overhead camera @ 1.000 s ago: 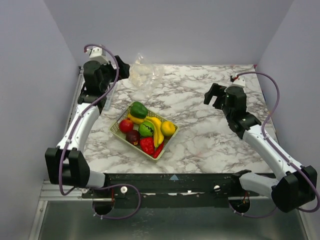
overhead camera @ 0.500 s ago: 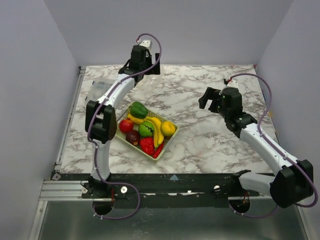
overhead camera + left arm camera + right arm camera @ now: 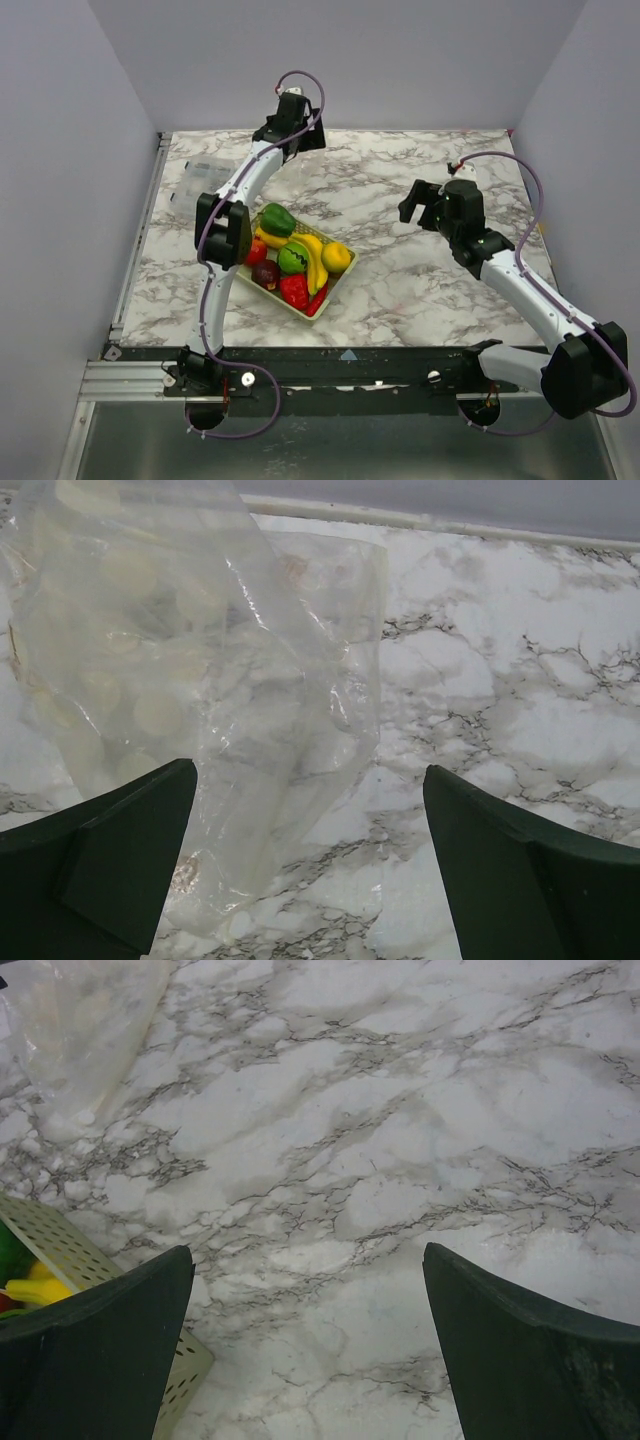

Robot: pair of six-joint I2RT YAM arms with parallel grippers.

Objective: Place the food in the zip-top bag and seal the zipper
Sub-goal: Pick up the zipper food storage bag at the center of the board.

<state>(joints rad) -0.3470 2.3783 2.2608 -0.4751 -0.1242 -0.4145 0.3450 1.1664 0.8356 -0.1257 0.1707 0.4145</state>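
The food point(image 3: 292, 258) lies piled in a pale yellow mesh basket point(image 3: 229, 259) left of centre: a green pepper point(image 3: 278, 218), bananas point(image 3: 315, 262), a lemon point(image 3: 337, 257), a red pepper point(image 3: 295, 290) and round red and green fruits. The zip-top bag point(image 3: 200, 680) lies crumpled and empty on the marble, under and left of my left gripper point(image 3: 310, 880), which is open and empty. In the top view my left gripper point(image 3: 293, 135) is at the back and its arm hides part of the bag. My right gripper point(image 3: 415, 208) is open and empty above bare marble, right of the basket. The zipper is not discernible.
A clear flat box point(image 3: 203, 180) lies near the left table edge. The back wall is close behind the left gripper. In the right wrist view the basket corner point(image 3: 60, 1250) is at the lower left and the bag point(image 3: 80, 1030) at the upper left.
My left arm has swung from the rear left corner to the back centre, over the bag, uncovering the clear box. My right gripper has shifted only slightly.
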